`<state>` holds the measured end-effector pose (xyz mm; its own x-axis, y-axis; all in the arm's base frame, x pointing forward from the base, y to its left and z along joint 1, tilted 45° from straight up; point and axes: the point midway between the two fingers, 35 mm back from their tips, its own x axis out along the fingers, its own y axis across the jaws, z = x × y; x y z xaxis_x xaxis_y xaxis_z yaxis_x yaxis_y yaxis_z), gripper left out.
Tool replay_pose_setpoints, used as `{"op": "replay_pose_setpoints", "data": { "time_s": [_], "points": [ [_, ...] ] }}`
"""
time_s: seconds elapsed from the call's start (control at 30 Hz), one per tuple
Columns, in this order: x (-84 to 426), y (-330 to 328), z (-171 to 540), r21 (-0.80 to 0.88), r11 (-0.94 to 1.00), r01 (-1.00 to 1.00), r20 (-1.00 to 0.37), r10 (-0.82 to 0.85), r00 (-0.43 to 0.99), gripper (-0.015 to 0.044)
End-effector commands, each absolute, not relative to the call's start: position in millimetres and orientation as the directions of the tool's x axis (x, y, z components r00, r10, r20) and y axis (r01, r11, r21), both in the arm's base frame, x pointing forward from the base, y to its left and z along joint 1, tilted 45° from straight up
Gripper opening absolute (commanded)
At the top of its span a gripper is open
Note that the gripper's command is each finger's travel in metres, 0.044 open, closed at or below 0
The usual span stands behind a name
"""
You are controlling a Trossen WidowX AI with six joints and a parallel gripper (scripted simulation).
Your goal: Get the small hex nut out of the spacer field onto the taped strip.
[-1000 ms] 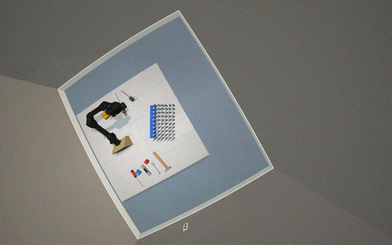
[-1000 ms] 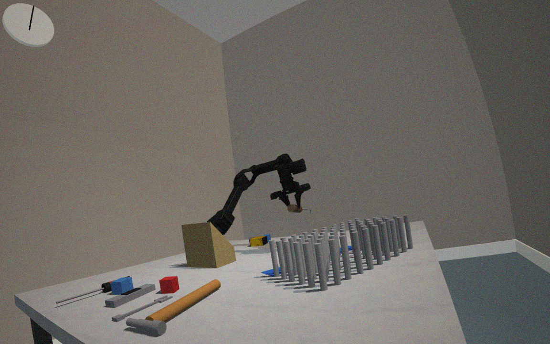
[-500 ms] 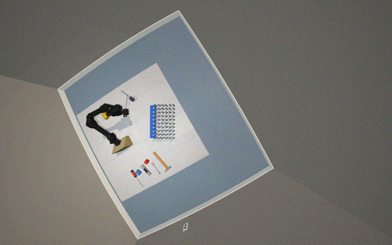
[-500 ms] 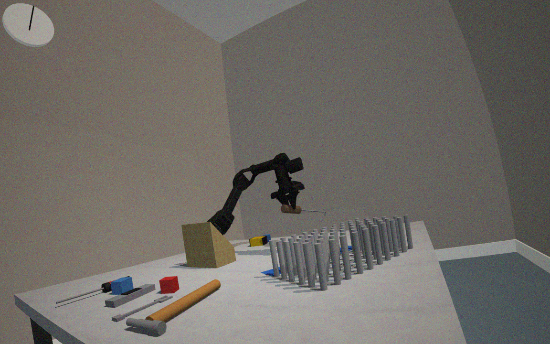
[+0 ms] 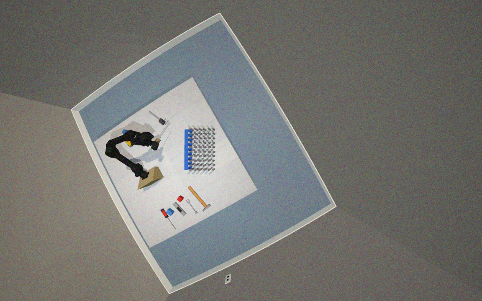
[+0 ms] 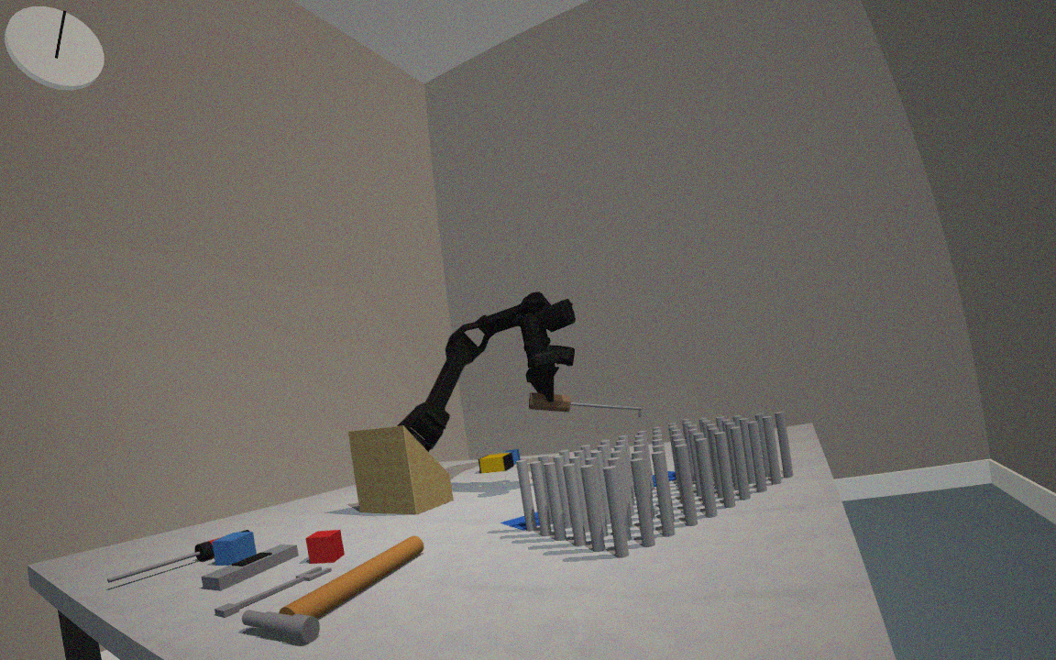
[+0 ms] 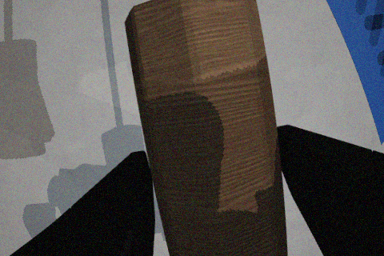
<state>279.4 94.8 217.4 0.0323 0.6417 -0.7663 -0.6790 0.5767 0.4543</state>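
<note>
My gripper (image 6: 549, 399) (image 7: 213, 153) is shut on the wooden handle of a hook tool (image 6: 538, 401) (image 7: 228, 48). It holds the tool above the table; in the exterior view the thin shaft lies nearly level and ends in a short downward hook. In the top view the shaft (image 5: 164, 130) points away from the arm, and the handle is beside the blue strip, not over it. The grey metal spacers (image 5: 202, 149) (image 6: 708, 476) stand upright in rows. The blue taped strip (image 5: 186, 149) (image 6: 515, 522) (image 7: 352, 44) runs along their front. I cannot make out the hex nut.
A hammer (image 5: 197, 196) (image 6: 359, 578), a small fork (image 5: 191, 206), a grey bar (image 5: 176, 206), a screwdriver (image 5: 164, 213), a red cube (image 5: 180, 198) and a blue block (image 5: 170, 211) lie to one side. A grey tool (image 5: 162, 121) and a yellow block (image 6: 494, 463) lie near the arm.
</note>
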Motion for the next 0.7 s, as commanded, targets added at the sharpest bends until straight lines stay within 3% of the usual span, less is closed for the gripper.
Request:
{"op": "replay_pose_setpoints", "data": {
  "time_s": [0.0,0.67],
  "points": [
    [279.9,86.4,211.0,0.480,0.649,-0.590,-0.785,0.618,0.041,0.0000],
    [276.3,40.7,175.7,0.473,0.880,0.050,-0.881,0.471,0.057,0.0000]
  ]
}}
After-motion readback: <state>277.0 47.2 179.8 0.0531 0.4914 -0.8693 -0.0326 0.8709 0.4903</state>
